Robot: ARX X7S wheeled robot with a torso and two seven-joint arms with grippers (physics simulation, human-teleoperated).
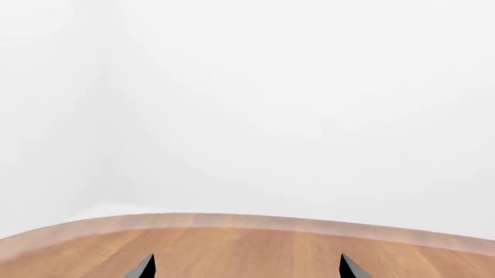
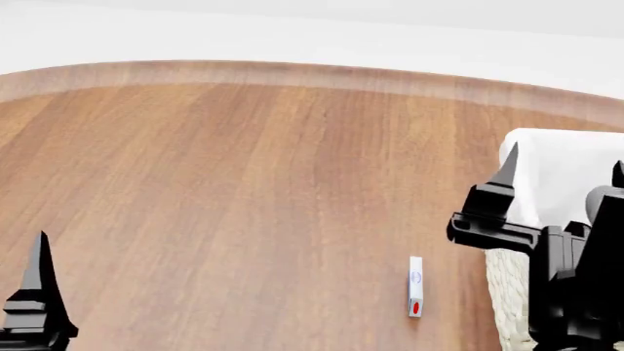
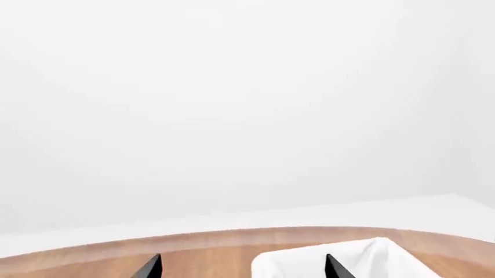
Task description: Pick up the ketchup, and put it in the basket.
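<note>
Head view: right gripper [image 2: 563,170] wide open, empty, over basket [image 2: 556,175]; left gripper [image 1: 246,267] likewise open, empty. Ketchup visible on table.

No text can be read anywhere; the small white ketchup [image 2: 416,286] lying on the surface [image 2: 244,205] near its front edge bears only a blurred bluish mark and a red dot.

Black end effector [image 2: 560,172], pointed fingertips (angular, blocky)
</note>
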